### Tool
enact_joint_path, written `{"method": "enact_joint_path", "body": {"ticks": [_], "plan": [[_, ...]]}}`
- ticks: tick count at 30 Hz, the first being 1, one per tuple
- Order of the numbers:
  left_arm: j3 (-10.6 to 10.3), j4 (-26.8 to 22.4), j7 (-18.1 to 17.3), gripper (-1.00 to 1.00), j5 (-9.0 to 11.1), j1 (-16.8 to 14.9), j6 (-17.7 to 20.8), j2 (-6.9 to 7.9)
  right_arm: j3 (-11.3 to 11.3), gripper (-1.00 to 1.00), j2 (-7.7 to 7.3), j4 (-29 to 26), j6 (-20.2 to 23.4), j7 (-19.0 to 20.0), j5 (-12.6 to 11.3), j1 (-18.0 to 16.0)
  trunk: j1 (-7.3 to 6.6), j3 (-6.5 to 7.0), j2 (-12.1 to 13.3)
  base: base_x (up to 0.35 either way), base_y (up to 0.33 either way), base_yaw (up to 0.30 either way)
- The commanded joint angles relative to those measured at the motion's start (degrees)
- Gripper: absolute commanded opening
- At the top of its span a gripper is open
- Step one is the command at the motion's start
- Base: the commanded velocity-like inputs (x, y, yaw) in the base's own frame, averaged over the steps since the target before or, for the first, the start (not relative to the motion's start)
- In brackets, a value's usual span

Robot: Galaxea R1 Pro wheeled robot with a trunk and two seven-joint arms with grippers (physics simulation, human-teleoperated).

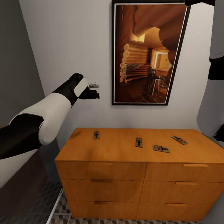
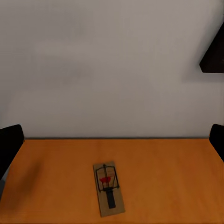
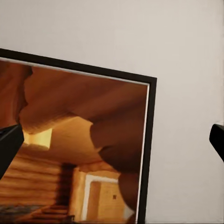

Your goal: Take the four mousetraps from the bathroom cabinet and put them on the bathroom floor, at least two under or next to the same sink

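Closest to the head camera is the left arm's white and black forearm, reaching up and forward from the lower left so that the left gripper (image 1: 93,94) hangs in front of the pale wall, well above the cabinet (image 1: 124,174) and just beside the dark-framed log-cabin picture (image 1: 146,53); from here I cannot tell how its jaws stand. All four mousetraps lie flat on the orange-brown cabinet top, apart from one another: the leftmost mousetrap (image 1: 96,135) sits below the left gripper, a second (image 1: 139,142) lies near the middle, a third (image 1: 161,149) lies close to the front edge, and a fourth (image 1: 179,140) lies angled toward the right. The right arm rises along the right edge, its white shell tall and upright. A strip of cube-patterned bathroom floor (image 1: 60,214) shows at the foot of the cabinet. From the left wrist, the two dark fingertips (image 2: 10,144) stand wide apart at either edge, holding nothing, and one mousetrap lies on the wood between and beyond them, untouched. From the right wrist, the dark fingertips (image 3: 9,147) are likewise spread wide and empty, aimed at the picture's upper corner and the wall (image 3: 186,51) beside it.
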Motion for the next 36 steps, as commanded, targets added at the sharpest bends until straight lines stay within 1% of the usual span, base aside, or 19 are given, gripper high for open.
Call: {"method": "enact_joint_path", "body": {"ticks": [1,6,11,13,14,19,25,31,33,35,36], "plan": [[-0.38,-0.06,0.40,1.00,0.61,-0.04,0.17,0.02,-0.13,1.00,-0.04,0.81,0.20,-0.53,-0.57,-0.07,0.01,-0.07,-0.04,0.084,0.000,0.000],[-0.37,-0.06,0.40,1.00,0.61,-0.04,0.17,0.03,-1.86,1.00,0.39,5.07,0.20,-0.50,-0.73,-0.04,0.01,-0.07,-0.04,0.084,0.000,0.000],[-0.36,-0.06,0.40,1.00,0.62,-0.02,0.17,0.04,-5.32,1.00,1.95,11.24,0.20,-0.49,-0.82,-0.14,0.01,-0.07,-0.04,0.084,0.000,0.000],[-0.36,-0.04,0.40,1.00,0.62,-0.01,0.17,0.04,-6.67,1.00,2.37,13.46,0.20,-0.48,-0.83,-0.19,0.01,-0.07,-0.04,0.084,0.000,0.000],[-0.36,-0.04,0.40,1.00,0.62,-0.01,0.17,0.04,-6.67,1.00,2.37,13.46,0.20,-0.48,-0.83,-0.19,0.01,-0.07,-0.04,0.084,0.000,0.000],[-0.37,-0.05,0.41,1.00,0.62,0.03,0.17,0.04,-8.31,1.00,3.02,17.06,0.20,-0.48,-0.85,-0.25,0.01,-0.07,-0.04,0.085,0.000,0.000],[-0.37,-0.03,0.40,1.00,0.62,0.04,0.16,0.00,-8.88,1.00,3.21,18.33,0.20,-0.48,-0.85,-0.27,0.01,-0.07,-0.04,0.090,0.000,0.000],[-0.36,-0.04,0.40,1.00,0.62,0.08,0.17,-0.03,-9.45,1.00,3.08,18.22,0.20,-0.48,-0.86,-0.28,0.01,-0.07,-0.04,0.097,0.000,0.000],[-0.36,-0.05,0.40,1.00,0.62,0.10,0.15,-0.04,-9.96,1.00,3.09,17.51,0.20,-0.48,-0.86,-0.28,0.01,-0.07,-0.04,0.099,0.000,0.000],[-0.37,-0.04,0.40,1.00,0.62,0.13,0.16,-0.04,-10.40,1.00,3.08,14.87,0.20,-0.48,-0.86,-0.23,0.01,-0.07,-0.04,0.100,0.000,0.000],[-0.37,-0.04,0.40,1.00,0.62,0.13,0.16,-0.04,-10.40,1.00,3.08,14.87,0.20,-0.48,-0.86,-0.23,0.01,-0.07,-0.04,0.100,0.000,0.000]]}}
